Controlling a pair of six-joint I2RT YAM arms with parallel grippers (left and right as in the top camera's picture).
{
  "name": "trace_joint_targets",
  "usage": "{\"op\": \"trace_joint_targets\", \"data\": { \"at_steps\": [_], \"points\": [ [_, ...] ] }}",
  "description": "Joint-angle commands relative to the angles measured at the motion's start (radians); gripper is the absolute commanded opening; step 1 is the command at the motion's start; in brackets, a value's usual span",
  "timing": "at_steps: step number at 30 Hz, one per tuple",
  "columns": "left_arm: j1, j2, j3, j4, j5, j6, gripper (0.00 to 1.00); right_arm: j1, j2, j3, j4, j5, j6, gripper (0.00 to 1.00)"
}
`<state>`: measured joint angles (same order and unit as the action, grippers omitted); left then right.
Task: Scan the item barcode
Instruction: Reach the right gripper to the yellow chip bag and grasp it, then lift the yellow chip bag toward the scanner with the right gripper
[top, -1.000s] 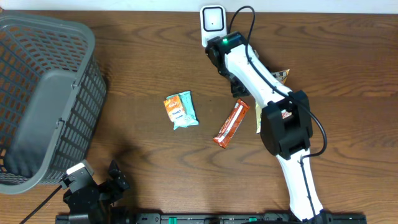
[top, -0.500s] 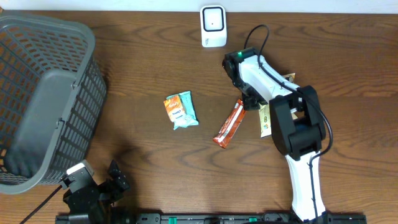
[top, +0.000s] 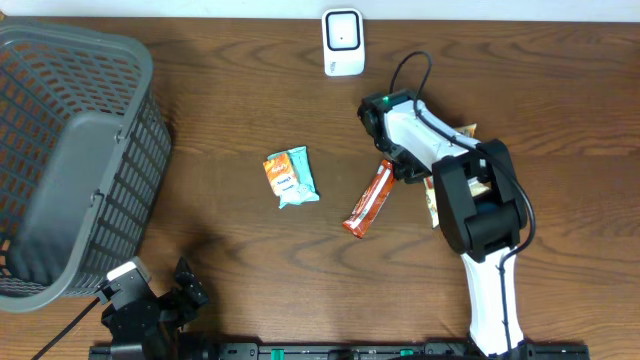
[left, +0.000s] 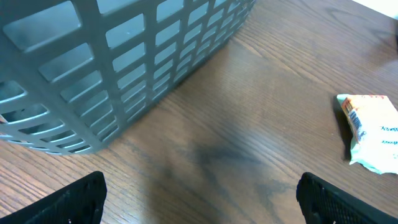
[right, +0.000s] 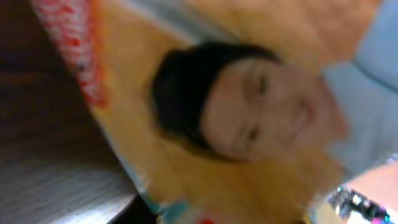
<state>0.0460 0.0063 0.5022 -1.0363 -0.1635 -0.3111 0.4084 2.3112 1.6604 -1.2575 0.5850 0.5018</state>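
Note:
The white barcode scanner (top: 343, 41) stands at the table's far edge. An orange-red bar (top: 371, 198) lies mid-table, and a teal-and-orange packet (top: 291, 176) (left: 372, 129) lies to its left. My right gripper (top: 404, 166) is low by the bar's upper end. A yellow packet (top: 432, 204) pokes out from under that arm. A blurred yellow packet printed with a face (right: 236, 118) fills the right wrist view, and the fingers do not show there. My left gripper (top: 152, 300) (left: 199, 199) hangs open over bare wood at the near left.
A large grey mesh basket (top: 70, 150) (left: 124, 62) takes up the left side. Another bit of yellow wrapper (top: 467, 130) shows right of the right arm's forearm. The right arm's elbow (top: 480, 205) folds over the table's right half.
The right wrist has swung away from the scanner, down and right toward the bar and the yellow packet. The yellow packet has shifted slightly right. The left arm is still.

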Motion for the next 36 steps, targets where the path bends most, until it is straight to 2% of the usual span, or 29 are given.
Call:
{"op": "trace_joint_targets", "data": {
  "at_steps": [1, 2, 3, 8, 14, 16, 19, 23, 26, 29, 36],
  "points": [
    [0.003, -0.002, -0.001, 0.000, -0.006, -0.001, 0.98, -0.014, 0.113, -0.041, 0.027, -0.374, -0.085, 0.08],
    [0.003, -0.002, -0.001, 0.000, -0.006, -0.001, 0.98, -0.014, 0.113, -0.031, 0.024, -0.409, -0.098, 0.02],
    [0.003, -0.002, -0.001, 0.000, -0.006, -0.001, 0.98, -0.016, 0.113, -0.010, 0.014, -0.478, -0.133, 0.01],
    [0.003, -0.002, -0.001, 0.000, -0.006, -0.001, 0.98, -0.030, 0.108, 0.135, -0.100, -0.812, -0.308, 0.01],
    [0.003, -0.002, -0.001, 0.000, -0.006, -0.001, 0.98, -0.080, 0.090, 0.324, -0.378, -1.228, -0.508, 0.01],
    [0.003, -0.002, -0.001, 0.000, -0.006, -0.001, 0.98, -0.097, 0.089, 0.357, -0.445, -1.297, -0.502, 0.01],
    [0.003, -0.002, -0.001, 0.000, -0.006, -0.001, 0.98, -0.114, 0.075, 0.358, -0.445, -1.411, -0.467, 0.01],
    [0.003, -0.002, -0.001, 0.000, -0.006, -0.001, 0.98, -0.130, 0.075, 0.354, -0.445, -1.604, -0.351, 0.01],
    [0.003, -0.002, -0.001, 0.000, -0.006, -0.001, 0.98, -0.134, 0.075, 0.354, -0.445, -1.669, -0.269, 0.01],
    [0.003, -0.002, -0.001, 0.000, -0.006, -0.001, 0.98, -0.136, 0.075, 0.354, -0.445, -1.675, -0.192, 0.02],
    [0.003, -0.002, -0.001, 0.000, -0.006, -0.001, 0.98, -0.165, 0.075, 0.354, -0.444, -1.619, -0.153, 0.01]
  ]
}}
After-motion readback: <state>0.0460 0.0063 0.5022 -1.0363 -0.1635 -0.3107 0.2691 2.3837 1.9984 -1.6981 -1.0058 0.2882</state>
